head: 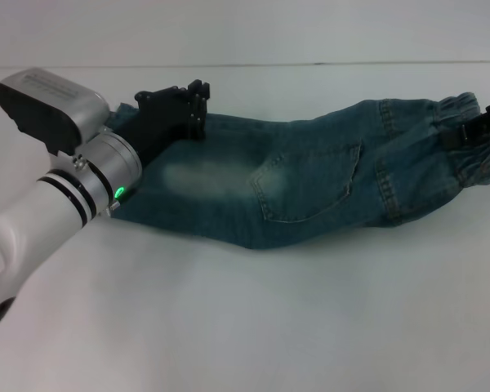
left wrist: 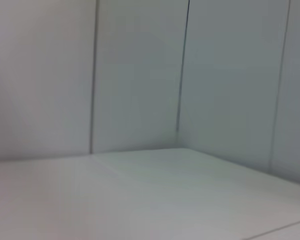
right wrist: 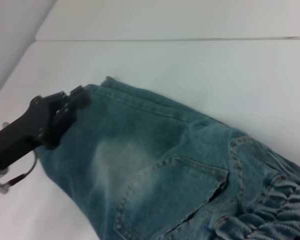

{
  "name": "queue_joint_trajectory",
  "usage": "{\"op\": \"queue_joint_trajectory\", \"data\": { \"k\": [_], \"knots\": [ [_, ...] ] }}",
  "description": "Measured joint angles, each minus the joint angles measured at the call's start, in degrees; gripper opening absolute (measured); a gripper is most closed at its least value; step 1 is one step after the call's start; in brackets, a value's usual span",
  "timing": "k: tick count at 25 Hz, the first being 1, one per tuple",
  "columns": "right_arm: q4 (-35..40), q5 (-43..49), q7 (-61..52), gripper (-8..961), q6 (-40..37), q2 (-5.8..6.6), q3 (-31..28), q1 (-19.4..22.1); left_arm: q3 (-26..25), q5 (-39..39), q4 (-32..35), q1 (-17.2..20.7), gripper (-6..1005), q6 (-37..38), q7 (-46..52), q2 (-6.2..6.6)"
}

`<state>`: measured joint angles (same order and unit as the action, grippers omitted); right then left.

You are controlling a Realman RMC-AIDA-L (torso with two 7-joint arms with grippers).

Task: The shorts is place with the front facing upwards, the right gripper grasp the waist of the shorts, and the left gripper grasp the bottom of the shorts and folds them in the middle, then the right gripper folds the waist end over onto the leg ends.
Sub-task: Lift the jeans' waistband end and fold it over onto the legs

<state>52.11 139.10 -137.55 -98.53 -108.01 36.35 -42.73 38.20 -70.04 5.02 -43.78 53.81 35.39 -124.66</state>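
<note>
The shorts [head: 310,188] lie across the white table [head: 245,327], folded lengthwise in half – one leg stacked on the other, stitched pocket [head: 306,184] and a pale faded patch [head: 200,175] facing up. Waist of the shorts [head: 461,135] is at the robot's right end, leg ends [head: 135,163] at the left end. The cloth bows a little, its middle sagging toward the robot.

The right gripper [head: 486,126] is at the far right edge of the head view, black fingers pinched on the puckered waistband, which bunches up around them. Most of that gripper is cut off by the frame edge. Its wrist camera looks along the denim – gathered band [right wrist: 270,215] close up, pocket [right wrist: 175,195] in the middle, hems at the far end.

The left gripper [head: 198,102] sits over the hem end, tips at the far edge of the leg ends, black body held over the denim, silver wrist with the green light [head: 120,193] nearer the robot. Its fingers aren't clamped on the hem. From the right wrist view the same gripper [right wrist: 72,102] shows at the hem corner, held above the cloth.

Left wrist view shows only bare table [left wrist: 150,200] and grey wall panels [left wrist: 140,75]
</note>
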Motion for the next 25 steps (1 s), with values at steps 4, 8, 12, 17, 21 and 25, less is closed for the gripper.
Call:
{"op": "queue_joint_trajectory", "data": {
  "k": [4, 8, 12, 17, 21, 25],
  "knots": [
    [1.1, -2.4, 0.0, 111, -1.9, 0.16, -0.5, 0.3, -0.6, 6.1, -4.2, -1.7, 231, -1.8, -18.4, 0.03],
    [1.4, -4.7, 0.0, 111, -3.1, 0.46, -0.8, 0.4, -1.2, 7.3, -8.2, -3.9, 109, -5.3, -30.1, 0.03],
    [1.9, -6.3, -0.4, 108, -3.7, 0.67, -0.8, 0.0, -3.4, 7.3, -10.7, -4.2, -4, -5.9, -35.0, 0.03],
    [2.1, -9.4, -0.9, 107, -4.6, 1.15, -0.9, -0.6, -4.3, 7.0, -12.9, -4.4, 0, -5.9, -36.9, 0.03],
    [2.1, -10.9, -1.4, 106, -5.4, 1.29, -0.9, -1.3, -4.5, 6.9, -15.2, -5.1, 1, -5.9, -39.4, 0.03],
    [2.2, -11.0, -1.4, 106, -6.1, 1.33, -0.9, -2.1, -5.8, 6.5, -16.5, -6.3, 1, -5.9, -40.3, 0.03]
  ]
}}
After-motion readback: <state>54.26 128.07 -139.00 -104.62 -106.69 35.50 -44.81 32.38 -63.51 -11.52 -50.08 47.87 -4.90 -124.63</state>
